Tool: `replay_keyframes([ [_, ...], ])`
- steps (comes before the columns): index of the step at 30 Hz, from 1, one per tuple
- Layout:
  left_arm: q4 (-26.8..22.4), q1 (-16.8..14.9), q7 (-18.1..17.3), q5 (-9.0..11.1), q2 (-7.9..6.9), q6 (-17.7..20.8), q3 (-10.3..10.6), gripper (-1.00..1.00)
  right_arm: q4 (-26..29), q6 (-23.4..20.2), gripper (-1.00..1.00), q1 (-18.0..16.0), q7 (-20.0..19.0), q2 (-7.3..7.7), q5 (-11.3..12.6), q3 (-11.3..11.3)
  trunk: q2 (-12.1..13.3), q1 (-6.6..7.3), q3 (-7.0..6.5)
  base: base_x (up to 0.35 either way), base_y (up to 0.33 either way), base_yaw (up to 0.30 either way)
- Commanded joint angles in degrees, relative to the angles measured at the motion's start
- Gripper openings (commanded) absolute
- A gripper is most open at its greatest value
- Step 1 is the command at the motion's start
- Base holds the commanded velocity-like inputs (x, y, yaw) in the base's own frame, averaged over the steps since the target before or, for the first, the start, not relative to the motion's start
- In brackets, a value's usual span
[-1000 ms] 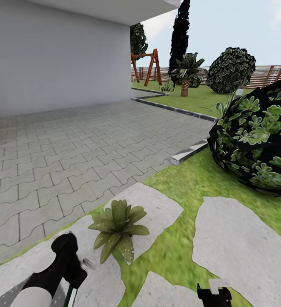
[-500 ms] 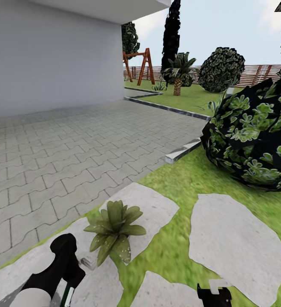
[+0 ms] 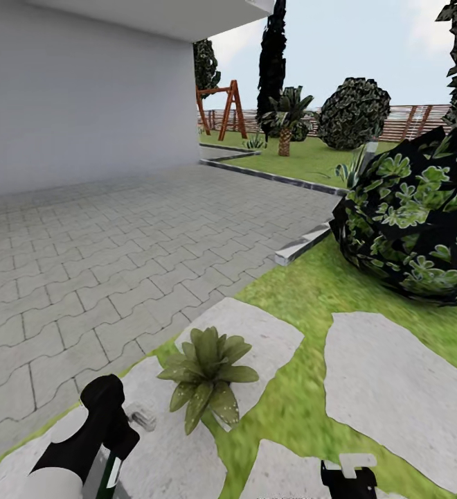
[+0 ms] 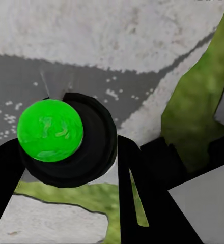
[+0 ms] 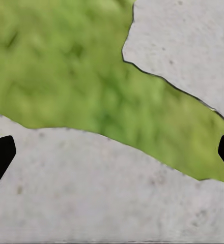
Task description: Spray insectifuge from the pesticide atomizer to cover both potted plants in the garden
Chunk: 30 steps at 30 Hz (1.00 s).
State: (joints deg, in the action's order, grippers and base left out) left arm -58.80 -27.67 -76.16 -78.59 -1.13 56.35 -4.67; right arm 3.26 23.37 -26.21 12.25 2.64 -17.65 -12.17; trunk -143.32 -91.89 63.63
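My left gripper (image 3: 115, 449) is shut on the pesticide atomizer (image 3: 111, 473), a dark green bottle with a pale stripe; its grey nozzle (image 3: 143, 418) points toward one potted plant (image 3: 208, 374). That plant is a low rosette of pointed green leaves standing on a stepping stone just right of the nozzle. In the left wrist view the atomizer (image 4: 51, 129) appears as a bright green disc in a black ring between the black fingers (image 4: 142, 198). At the bottom edge my right gripper (image 3: 350, 477) hangs open over stone and grass (image 5: 112, 152). The garden lawn (image 3: 305, 291) spreads to the right.
A grey paved patio (image 3: 118, 242) and a white house wall (image 3: 83, 90) lie to the left. A large dark leafy bush (image 3: 415, 229) stands at the right. Flat stepping stones (image 3: 395, 388) cross the grass. Farther off are a palm (image 3: 285, 114), a wooden swing frame (image 3: 221, 107) and the slat fence (image 3: 415, 118).
The whole picture has shifted, so the camera has moved; the plant now sits a little further right in it. My left arm still holds the atomizer in the same pose.
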Motion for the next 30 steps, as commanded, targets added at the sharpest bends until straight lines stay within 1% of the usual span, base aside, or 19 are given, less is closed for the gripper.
replay_keyframes([
  [1,0.0,0.0,-0.6,-0.5,0.06,0.5,0.0,-1.00,-0.1,0.2,1.00,0.0,0.2,-0.01,-0.6,-0.4,0.0,0.01,0.05,0.000,0.082,-0.251],
  [4,0.1,0.0,-0.3,-0.3,0.30,0.5,0.2,-1.00,-0.1,0.2,1.00,0.0,0.2,-0.02,-0.6,-0.4,0.0,0.01,0.05,0.000,0.028,-0.259],
  [5,0.2,0.0,0.3,0.0,0.78,0.5,0.2,-1.00,-0.1,0.2,1.00,0.0,0.2,-0.06,-0.6,-0.4,0.0,0.01,0.05,0.000,0.007,-0.262],
  [6,0.1,0.0,1.5,0.3,1.57,0.5,0.3,-1.00,-0.1,0.2,1.00,-0.1,0.2,-0.08,-0.6,-0.4,0.0,0.01,0.05,0.000,0.004,-0.254],
  [8,-0.1,-0.2,5.2,0.5,3.27,0.5,0.4,-1.00,-0.1,0.2,1.00,-0.1,0.2,-0.09,-0.6,-0.4,0.0,0.01,0.05,0.000,0.002,-0.130],
  [9,-0.1,-0.5,7.5,0.7,4.62,0.5,0.4,-1.00,-0.1,0.2,1.00,-0.1,0.2,-0.09,-0.6,-0.4,0.0,0.01,0.05,0.000,0.000,-0.041],
  [10,-0.1,-0.8,8.3,1.0,5.38,0.5,0.4,-1.00,-0.1,0.2,1.00,0.0,0.2,-0.08,-0.6,-0.4,0.0,0.01,0.05,0.000,0.000,-0.017],
  [11,-0.1,-1.0,8.4,1.3,5.60,0.6,0.4,-1.00,-0.1,0.2,1.00,0.0,0.2,-0.05,-0.6,-0.4,0.0,0.01,0.05,0.000,0.000,-0.011],
  [13,-0.1,-2.0,6.9,1.8,5.84,0.6,0.5,-1.00,-0.1,0.2,1.00,0.0,0.2,-0.02,-0.7,-0.3,0.0,0.01,0.05,0.000,0.000,-0.004],
  [16,0.3,-5.8,0.3,1.7,5.57,0.7,0.5,-1.00,-0.1,0.2,1.00,0.0,0.2,-0.01,-0.7,-0.3,0.0,0.01,0.05,0.000,0.000,-0.001],
  [17,0.5,-7.4,-2.5,1.1,5.52,0.7,0.5,-1.00,-0.1,0.2,1.00,-0.1,0.2,-0.01,-0.7,-0.3,0.0,0.01,0.05,0.000,0.000,0.000],
  [18,0.7,-8.3,-3.8,0.4,5.54,0.7,0.5,-1.00,-0.1,0.2,1.00,0.0,0.2,-0.01,-0.7,-0.3,0.0,0.01,0.05,0.000,0.000,0.000],
  [19,1.0,-10.1,-5.7,-2.2,5.78,0.8,0.4,-1.00,-0.1,0.2,1.00,-0.1,0.2,-0.01,-0.7,-0.3,0.0,0.01,0.05,0.000,0.000,0.000],
  [20,1.5,-11.0,-6.8,-3.6,5.90,0.8,0.4,-1.00,-0.1,0.2,1.00,0.0,0.2,-0.01,-0.7,-0.3,0.0,0.01,0.05,0.000,0.000,0.000],
  [22,4.4,-14.0,-10.3,-5.9,5.97,0.8,0.4,-1.00,-0.1,0.2,1.00,-0.1,0.2,-0.01,-0.7,-0.3,0.0,0.01,0.05,0.000,0.000,0.000],
  [24,6.0,-15.2,-11.8,-6.7,5.87,0.8,0.4,-1.00,-0.1,0.2,1.00,0.0,0.2,-0.01,-0.7,-0.4,0.0,0.01,0.05,0.000,0.000,0.000],
  [26,6.2,-15.5,-12.4,-6.9,5.57,0.8,0.4,-1.00,-0.1,0.2,1.00,0.0,0.2,-0.01,-0.6,-0.4,0.0,0.01,0.05,0.000,0.000,0.000],
  [30,5.8,-15.6,-12.8,-7.0,5.51,1.0,0.3,-1.00,-0.1,0.2,1.00,0.0,0.2,-0.01,-0.6,-0.4,0.0,0.01,0.05,-0.064,0.022,0.000],
])
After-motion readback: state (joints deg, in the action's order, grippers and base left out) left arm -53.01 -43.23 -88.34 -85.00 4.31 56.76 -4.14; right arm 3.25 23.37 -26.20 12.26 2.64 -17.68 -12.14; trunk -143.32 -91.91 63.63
